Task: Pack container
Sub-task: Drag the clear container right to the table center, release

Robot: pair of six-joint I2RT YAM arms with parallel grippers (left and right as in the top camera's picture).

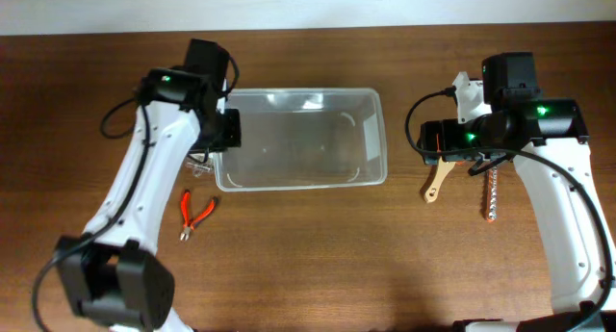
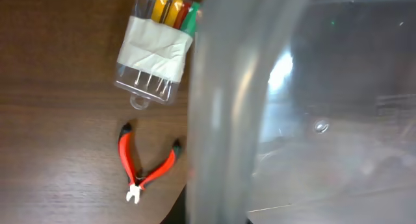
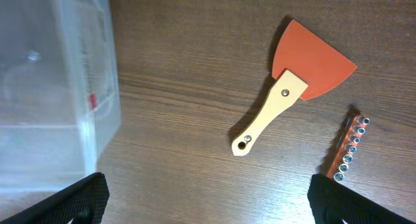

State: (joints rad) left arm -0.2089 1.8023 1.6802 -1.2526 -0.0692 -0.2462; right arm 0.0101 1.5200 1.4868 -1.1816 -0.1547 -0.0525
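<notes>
The clear plastic container (image 1: pixel 298 140) is held empty above the middle of the table. My left gripper (image 1: pixel 229 130) is at its left wall and is shut on that wall. In the left wrist view the blurred container wall (image 2: pixel 221 120) runs down to the bottom edge and hides the jaws. My right gripper (image 3: pixel 218 204) hovers open over a scraper, right of the container (image 3: pixel 52 87), with nothing between its fingers. The scraper (image 3: pixel 286 100) has an orange blade and a pale wooden handle.
An orange strip of bits (image 3: pixel 348 149) lies to the right of the scraper (image 1: pixel 438 178). Red-handled pliers (image 2: pixel 146 165) and a clear case of screwdrivers (image 2: pixel 159 49) lie on the table left of the container. The pliers (image 1: pixel 195 215) are to the right of the left arm.
</notes>
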